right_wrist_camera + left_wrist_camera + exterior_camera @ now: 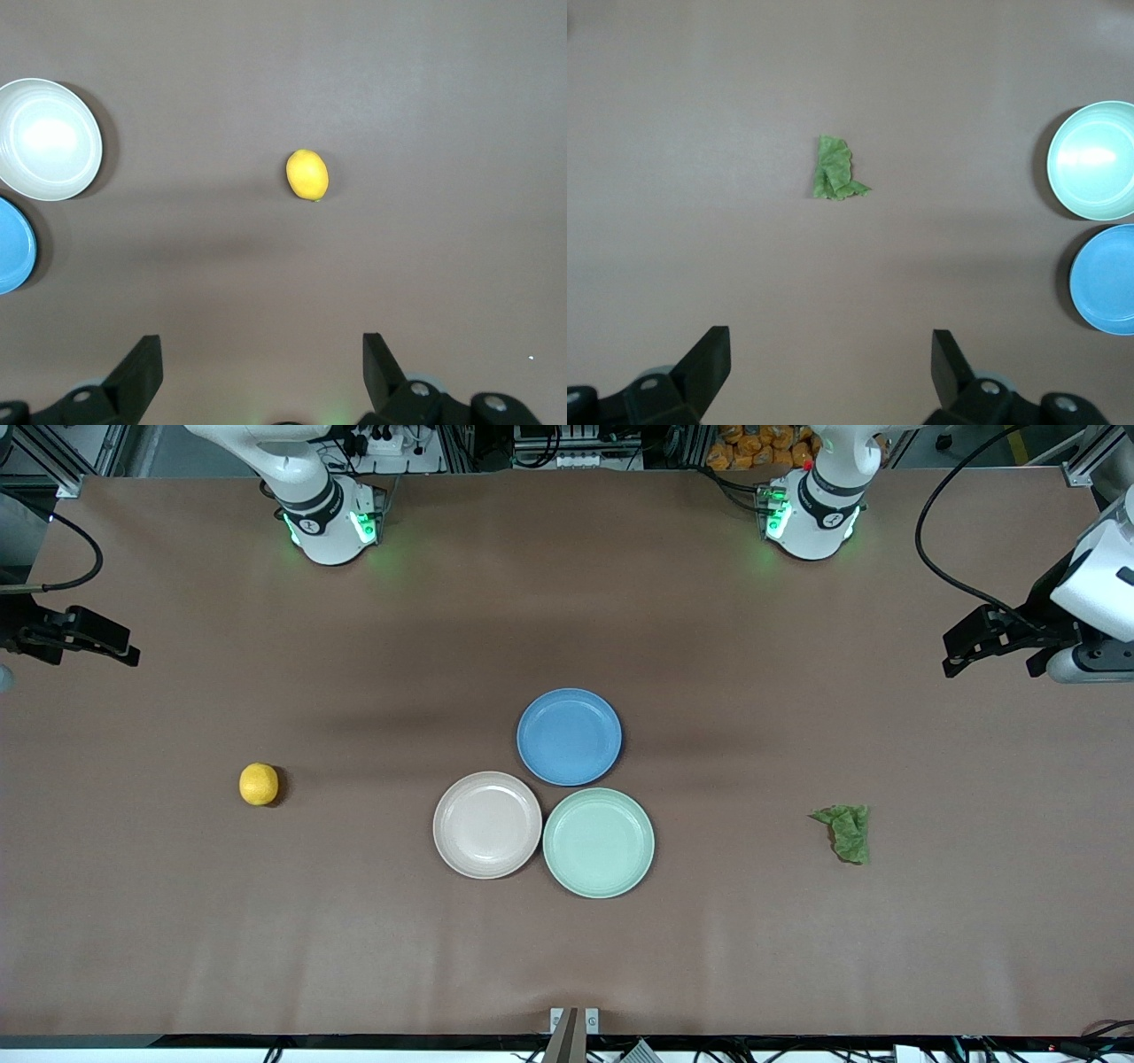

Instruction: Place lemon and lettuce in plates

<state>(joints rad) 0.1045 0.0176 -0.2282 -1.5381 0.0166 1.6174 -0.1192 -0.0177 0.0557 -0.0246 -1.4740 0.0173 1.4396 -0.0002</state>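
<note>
The yellow lemon (259, 784) lies on the brown table toward the right arm's end; it also shows in the right wrist view (307, 174). The green lettuce (846, 831) lies toward the left arm's end and shows in the left wrist view (837, 170). The beige-pink plate (487, 825) and the mint green plate (598, 842) stand side by side mid-table, both empty. My right gripper (89, 645) hangs open and empty high over the table's edge at its own end (263, 363). My left gripper (990, 651) hangs open and empty over its end (831, 363).
An empty blue plate (569, 736) lies close to both other plates, farther from the front camera. The mint plate (1096, 159) and blue plate (1106, 279) show in the left wrist view, the beige plate (49, 139) in the right wrist view.
</note>
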